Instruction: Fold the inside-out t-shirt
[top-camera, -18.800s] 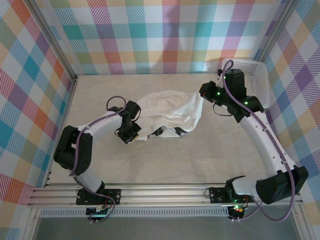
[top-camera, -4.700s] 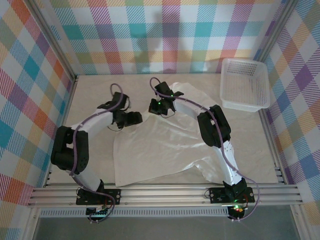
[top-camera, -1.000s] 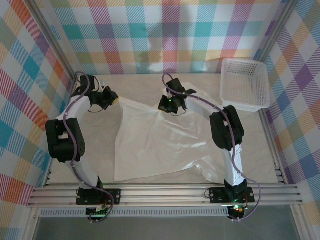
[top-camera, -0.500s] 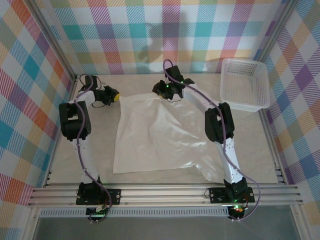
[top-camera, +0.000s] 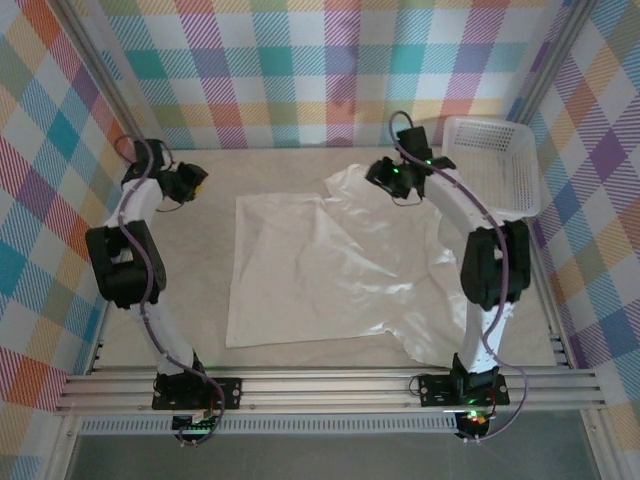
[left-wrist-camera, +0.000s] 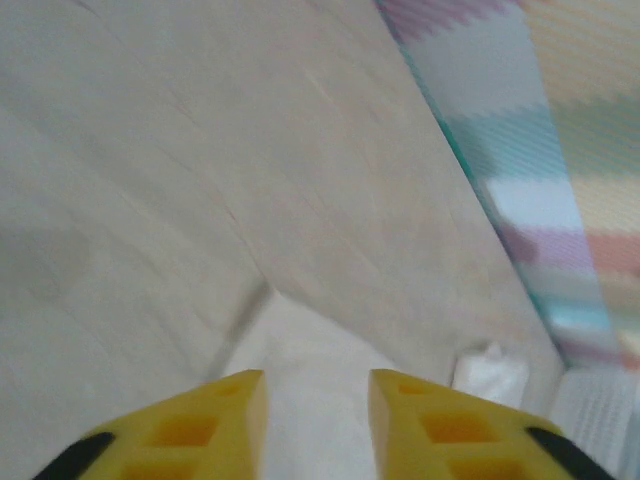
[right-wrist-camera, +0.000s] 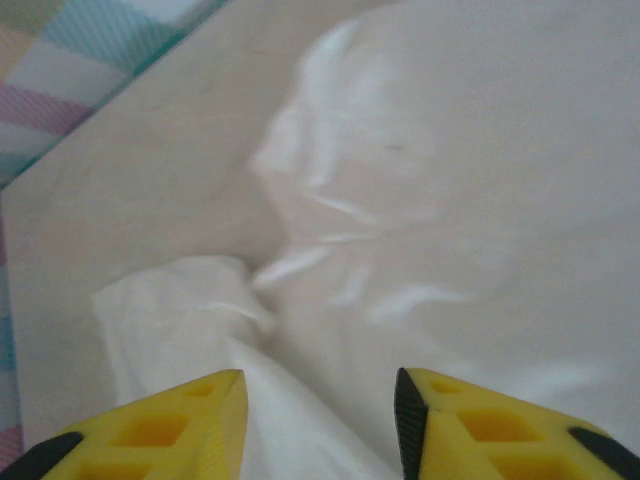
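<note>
The shirt (top-camera: 330, 270) lies spread almost flat on the bench (top-camera: 190, 290), white and plain, with its far right part rumpled into soft ridges and a loose flap at its near right corner. The left tool (top-camera: 197, 180) hangs off the shirt's far left corner, clear of the cloth and over bare bench. In the left wrist view its yellow fingers (left-wrist-camera: 225, 420) stand a little apart with nothing between them, and a corner of the shirt (left-wrist-camera: 310, 370) shows just beyond their tips. The right tool (top-camera: 378, 177) sits over the shirt's far right edge, above the rumpled part. In the right wrist view its fingers (right-wrist-camera: 190, 425) are spread wider than the left pair, a raised fold of the shirt (right-wrist-camera: 300, 420) runs under the gap between them, and neither finger is seen pinching it; whether the tips touch the cloth I cannot tell. A white mesh basket (top-camera: 520, 180) stands just beyond the shirt's far right corner, apart from the cloth.
</note>
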